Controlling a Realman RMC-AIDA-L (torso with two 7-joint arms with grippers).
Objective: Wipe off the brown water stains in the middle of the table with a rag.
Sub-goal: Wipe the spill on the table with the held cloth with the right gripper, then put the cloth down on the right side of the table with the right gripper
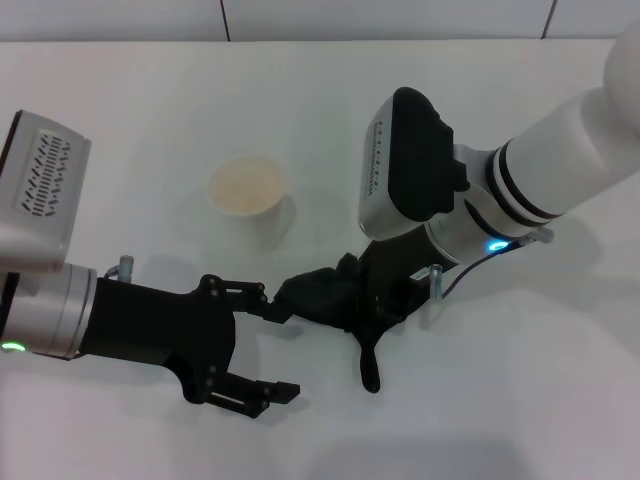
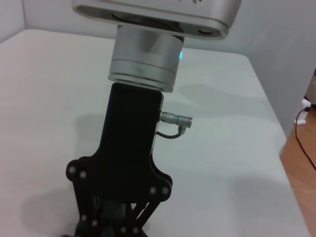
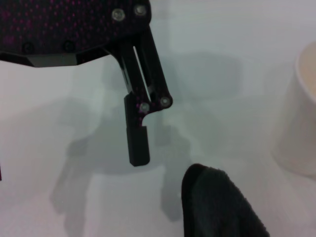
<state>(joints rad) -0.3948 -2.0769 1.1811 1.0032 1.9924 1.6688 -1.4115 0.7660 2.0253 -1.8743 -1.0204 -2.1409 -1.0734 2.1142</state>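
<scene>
Nearest the robot's body, the left claw (image 1: 270, 340) was held high over the bench (image 1: 120, 120), its two fingers spread wide, one fingertip (image 1: 283, 390) toward the body and the other reaching out to the near corner of the rag (image 1: 325, 298). In the right wrist view that same fingertip (image 3: 138, 145) stood just short of the cloth edge (image 3: 217, 205), with white bench between them, so I judged it close beside the rag rather than pinching it. The open spread suggested a claw either waiting or ready to steady the cloth, not doing the wiping itself.

Next out lay the rag, a dark bunched mass flat on the bench near its middle. Its long axis ran across the robot's front, from the left claw toward the right arm, and a thin tail (image 1: 368, 370) trailed from it back toward the robot's body.

The right claw (image 1: 395, 285) came down onto the far-right part of the rag, its black body merging with the cloth; its fingers were closed on the rag. Its steep downward pose looked fit for pressing the cloth to the surface.

No brown stain showed anywhere; it may have been under the rag, or gone.

Farther off stood a white paper cup (image 1: 250, 200), upright, clear of the rag.
</scene>
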